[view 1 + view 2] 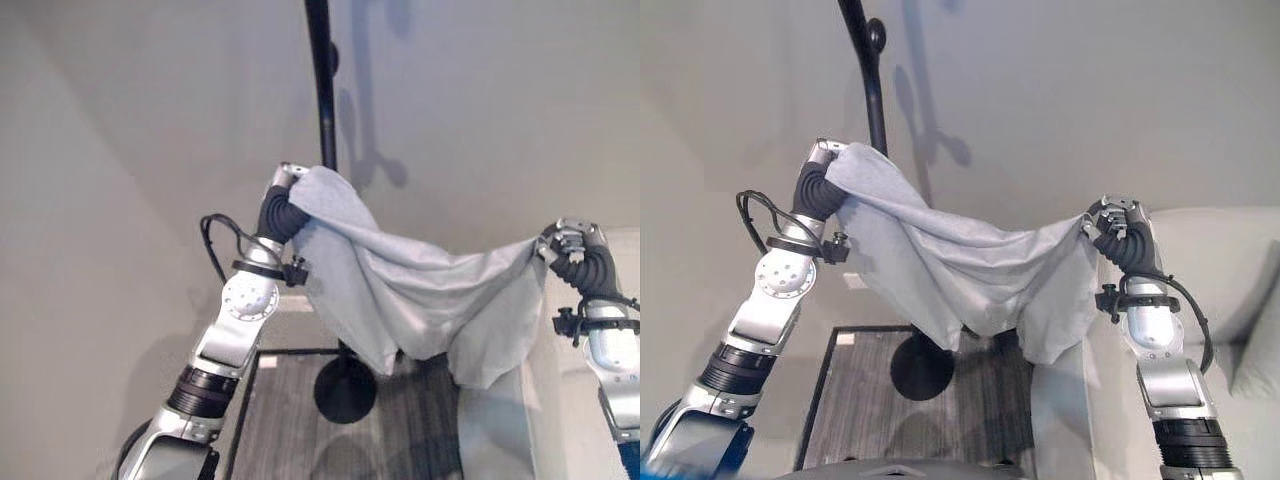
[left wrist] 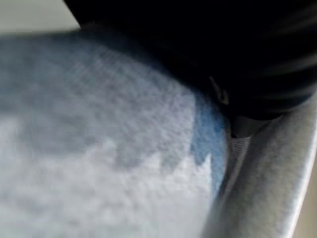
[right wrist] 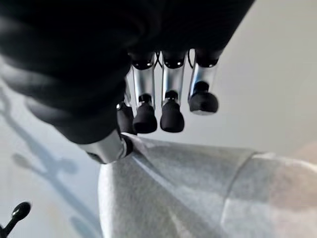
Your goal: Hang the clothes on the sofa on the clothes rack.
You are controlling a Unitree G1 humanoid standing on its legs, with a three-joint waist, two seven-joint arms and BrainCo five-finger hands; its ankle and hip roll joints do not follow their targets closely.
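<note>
Pale grey garment (image 1: 970, 270) hangs in the air, stretched between two raised robot hands & sagging in the middle, in front of a black coat rack pole (image 1: 872, 95). Left hand (image 1: 283, 190) grips one end right beside the pole; fingers buried in cloth, can't tell their shape. Right hand (image 1: 1118, 228) has fingers curled, pinching the other end, above a pale sofa (image 1: 1225, 290). Best approach, likely: lift the left end over a rack peg (image 1: 876, 35), keep the cloth taut, release the right end last.

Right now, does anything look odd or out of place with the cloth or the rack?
Nothing looks damaged. The grey cloth hangs slack between the left hand and the right hand, sagging in the middle with one corner drooping low. It is not yet on the rack, which stands upright behind it.
</note>
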